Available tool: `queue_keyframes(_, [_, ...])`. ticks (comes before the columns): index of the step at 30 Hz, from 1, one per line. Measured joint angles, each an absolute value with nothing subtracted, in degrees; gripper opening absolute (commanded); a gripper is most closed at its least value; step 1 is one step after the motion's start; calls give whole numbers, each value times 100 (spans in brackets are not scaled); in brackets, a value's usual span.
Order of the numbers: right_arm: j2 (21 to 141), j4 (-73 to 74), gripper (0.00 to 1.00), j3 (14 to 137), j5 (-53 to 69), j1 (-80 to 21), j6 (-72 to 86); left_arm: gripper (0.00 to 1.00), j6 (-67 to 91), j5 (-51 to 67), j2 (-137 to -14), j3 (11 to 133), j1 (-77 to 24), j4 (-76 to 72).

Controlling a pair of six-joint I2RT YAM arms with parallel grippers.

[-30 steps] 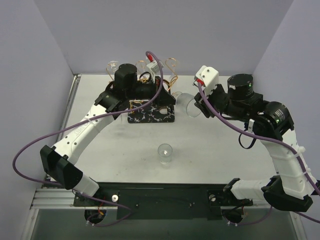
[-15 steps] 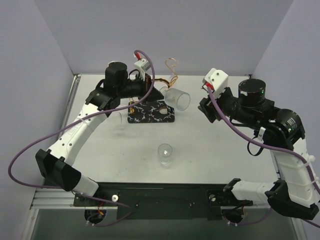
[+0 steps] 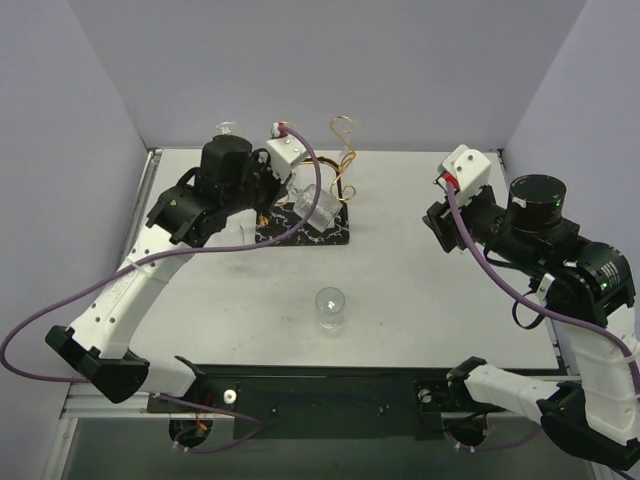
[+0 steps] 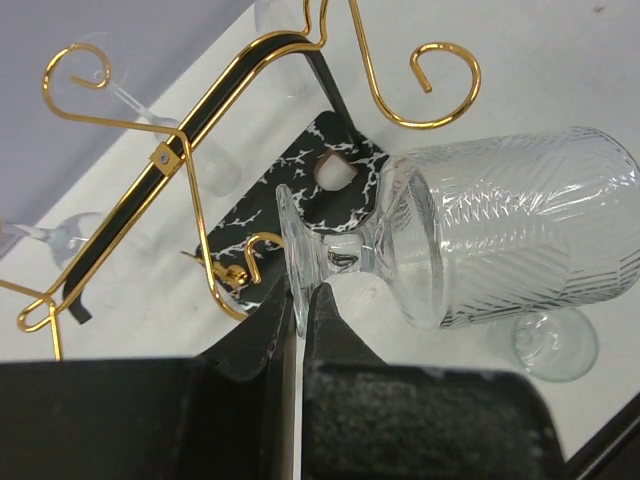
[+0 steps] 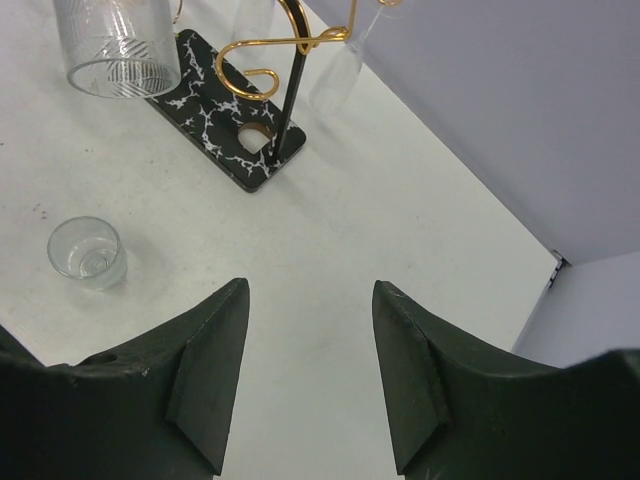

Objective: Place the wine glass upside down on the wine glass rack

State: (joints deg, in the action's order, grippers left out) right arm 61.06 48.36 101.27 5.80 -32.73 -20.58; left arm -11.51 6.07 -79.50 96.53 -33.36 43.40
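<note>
The wine glass (image 3: 316, 208), clear with a ribbed bowl (image 4: 510, 235), hangs tilted over the rack's base with its mouth pointing down and away from my left gripper. My left gripper (image 4: 298, 290) is shut on the glass's round foot (image 4: 296, 235); in the top view it (image 3: 288, 188) is just left of the glass. The wine glass rack is gold wire (image 4: 200, 110) with curled loops (image 3: 345, 140) on a black white-veined base (image 3: 338, 233). The glass (image 5: 115, 40) and the rack base (image 5: 215, 115) also show in the right wrist view. My right gripper (image 5: 310, 290) is open and empty, right of the rack (image 3: 440, 222).
A small clear tumbler (image 3: 330, 306) stands upright on the table in front of the rack; it also shows in both wrist views (image 5: 87, 252) (image 4: 555, 345). Another stemmed glass (image 5: 340, 65) hangs on the rack, its foot showing at the back left (image 3: 225, 130).
The wine glass was next to my right gripper; my left gripper now holds it and has swung it left, over the rack base. My right gripper has drawn back to the right.
</note>
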Motion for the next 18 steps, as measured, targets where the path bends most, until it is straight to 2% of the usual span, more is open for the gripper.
queue_keyframes(10, [6075,4818,48,9883,582,-3035,-2058,0,-2689,-1756,-7725,9164,-4753,4329])
queue_keyframes(18, [6075,4777,48,9758,585,-2932,-2058,0,-3638,-2928,-7706,8348,-5216,3841])
